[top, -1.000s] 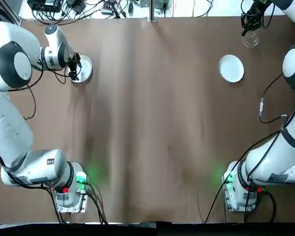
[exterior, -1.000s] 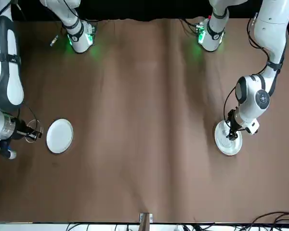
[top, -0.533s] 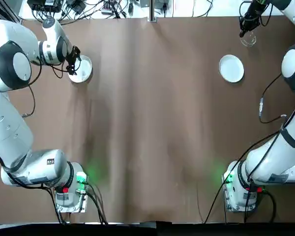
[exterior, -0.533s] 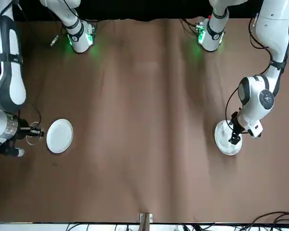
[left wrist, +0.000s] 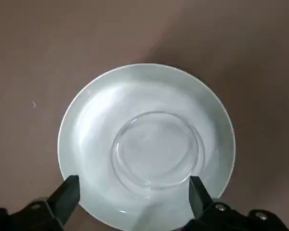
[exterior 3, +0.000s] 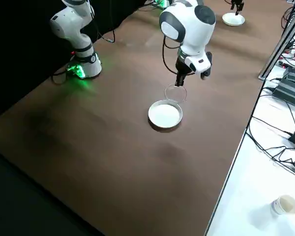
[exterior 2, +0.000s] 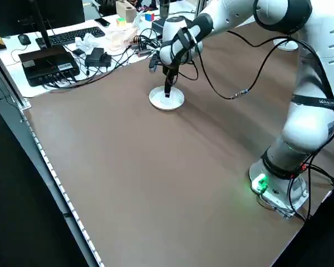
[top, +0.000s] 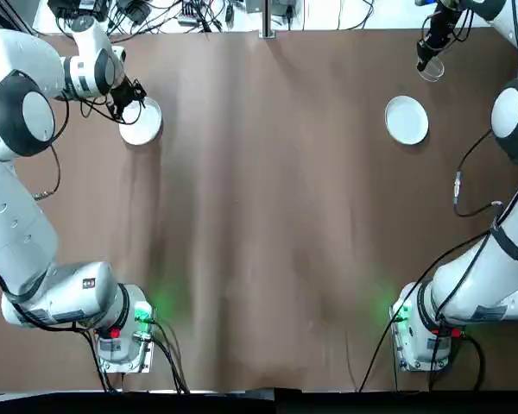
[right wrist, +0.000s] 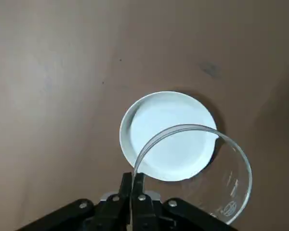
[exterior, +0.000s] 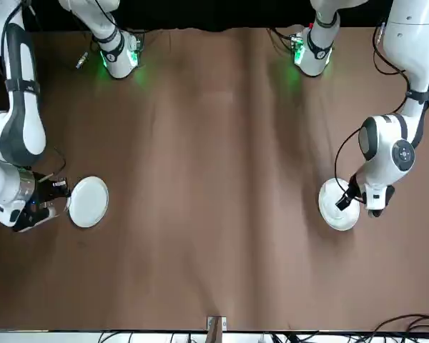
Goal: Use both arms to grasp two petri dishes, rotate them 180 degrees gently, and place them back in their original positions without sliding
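Fingers of the left gripper (left wrist: 135, 185) stand spread, upper left overhead, above a petri dish (left wrist: 157, 150) on its white disc (left wrist: 82, 144). Upper right, the right gripper (right wrist: 133, 179) pinches the other dish's rim (right wrist: 251, 178).

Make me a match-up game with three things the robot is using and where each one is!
Things:
1. left gripper
2. petri dish at the left arm
3. petri dish at the right arm

Places or states:
A. pinched in closed jaws, near a white plate
B. lying on a white plate
C. over a white plate, with its jaws apart

Right pairs: 1-C, 2-B, 3-A
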`<act>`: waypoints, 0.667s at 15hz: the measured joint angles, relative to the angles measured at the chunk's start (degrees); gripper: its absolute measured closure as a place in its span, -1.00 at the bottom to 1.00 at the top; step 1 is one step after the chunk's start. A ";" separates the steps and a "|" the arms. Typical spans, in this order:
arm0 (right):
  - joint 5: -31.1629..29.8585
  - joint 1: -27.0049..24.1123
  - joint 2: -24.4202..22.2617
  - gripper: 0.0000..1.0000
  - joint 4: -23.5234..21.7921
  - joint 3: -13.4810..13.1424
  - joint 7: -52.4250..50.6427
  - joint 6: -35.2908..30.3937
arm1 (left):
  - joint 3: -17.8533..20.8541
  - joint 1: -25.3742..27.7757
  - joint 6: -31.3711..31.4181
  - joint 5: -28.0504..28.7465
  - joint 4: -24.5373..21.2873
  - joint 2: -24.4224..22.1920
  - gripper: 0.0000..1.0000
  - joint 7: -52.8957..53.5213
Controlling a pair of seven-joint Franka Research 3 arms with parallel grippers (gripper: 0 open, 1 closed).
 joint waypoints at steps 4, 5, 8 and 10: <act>-1.30 0.26 0.01 0.94 -0.53 0.02 -13.08 0.17 | -0.08 -0.09 -2.14 0.01 3.61 -0.67 -1.00 14.37; -1.42 0.26 0.02 0.94 -0.59 0.02 -15.73 0.17 | -0.08 -0.10 -2.40 0.01 4.54 -1.19 -1.00 16.76; -1.95 0.40 0.04 0.94 -0.70 0.03 -23.47 0.33 | -0.46 -0.41 -4.73 0.01 7.31 -3.10 -1.00 19.13; -2.72 0.59 0.06 0.94 -1.08 0.05 -28.90 0.92 | -1.36 -0.44 -6.65 0.01 9.26 -4.00 -1.00 19.24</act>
